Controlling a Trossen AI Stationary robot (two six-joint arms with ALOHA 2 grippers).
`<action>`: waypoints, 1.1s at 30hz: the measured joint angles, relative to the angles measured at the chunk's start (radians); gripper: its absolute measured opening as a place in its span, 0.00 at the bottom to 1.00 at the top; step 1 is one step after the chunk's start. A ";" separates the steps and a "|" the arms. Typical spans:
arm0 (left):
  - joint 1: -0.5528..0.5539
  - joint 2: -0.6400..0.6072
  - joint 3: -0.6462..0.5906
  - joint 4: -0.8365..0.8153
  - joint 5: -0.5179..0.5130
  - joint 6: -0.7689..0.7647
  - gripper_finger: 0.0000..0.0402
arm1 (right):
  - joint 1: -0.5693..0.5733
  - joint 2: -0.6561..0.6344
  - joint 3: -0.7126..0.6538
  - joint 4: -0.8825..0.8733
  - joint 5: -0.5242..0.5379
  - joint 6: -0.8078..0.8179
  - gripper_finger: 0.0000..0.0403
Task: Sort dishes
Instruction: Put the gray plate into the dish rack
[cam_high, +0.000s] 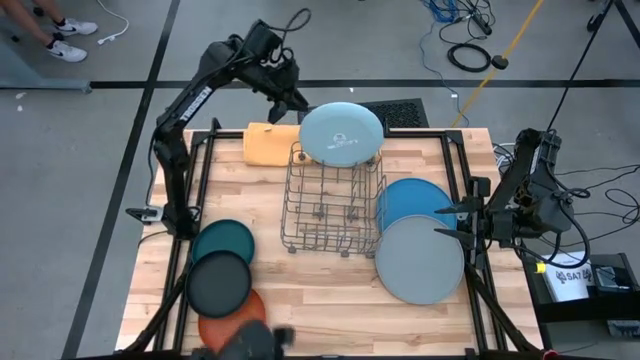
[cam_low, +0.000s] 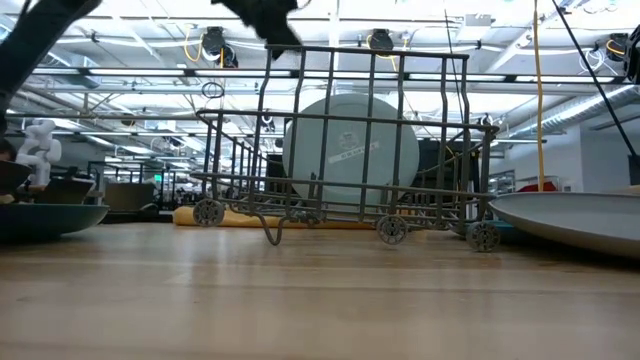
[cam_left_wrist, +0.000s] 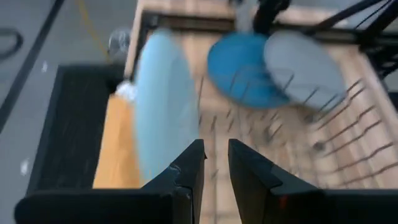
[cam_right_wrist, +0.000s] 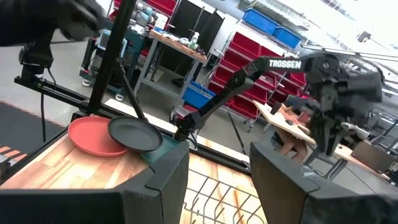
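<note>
The light blue plate (cam_high: 342, 133) stands on edge in the far end of the wire rack (cam_high: 330, 205); it also shows upright in the low view (cam_low: 350, 150). My left gripper (cam_high: 297, 103) is moving fast above the plate's left side, fingers a narrow gap apart with nothing between them (cam_left_wrist: 216, 163). The medium blue plate (cam_high: 412, 200) and the grey plate (cam_high: 420, 260) lie flat to the right of the rack, the grey partly on the blue. The dark teal (cam_high: 224, 240), black (cam_high: 220, 283) and orange (cam_high: 235, 312) plates overlap at the near left. My right gripper (cam_high: 440, 220) waits open at the right edge. My left gripper is higher than the light blue plate's top and clear of it. Nothing is between the fingers.
A folded orange-yellow cloth (cam_high: 268, 143) lies at the far edge, left of the rack. A dark mat (cam_high: 400, 110) lies behind the table. Part of another black robot arm shows blurred at the near edge (cam_high: 245, 340), and shoes on the floor at far left (cam_high: 70, 35).
</note>
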 joint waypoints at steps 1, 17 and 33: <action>-0.028 -0.010 0.000 0.016 0.018 -0.003 0.18 | 0.000 0.000 0.000 0.000 0.000 -0.002 0.41; -0.624 0.070 0.000 0.155 -0.309 0.136 0.18 | 0.000 0.000 0.000 0.025 0.001 -0.030 0.41; -1.139 0.380 0.000 0.444 -1.041 0.309 0.18 | 0.001 0.030 0.000 0.060 -0.099 -0.010 0.41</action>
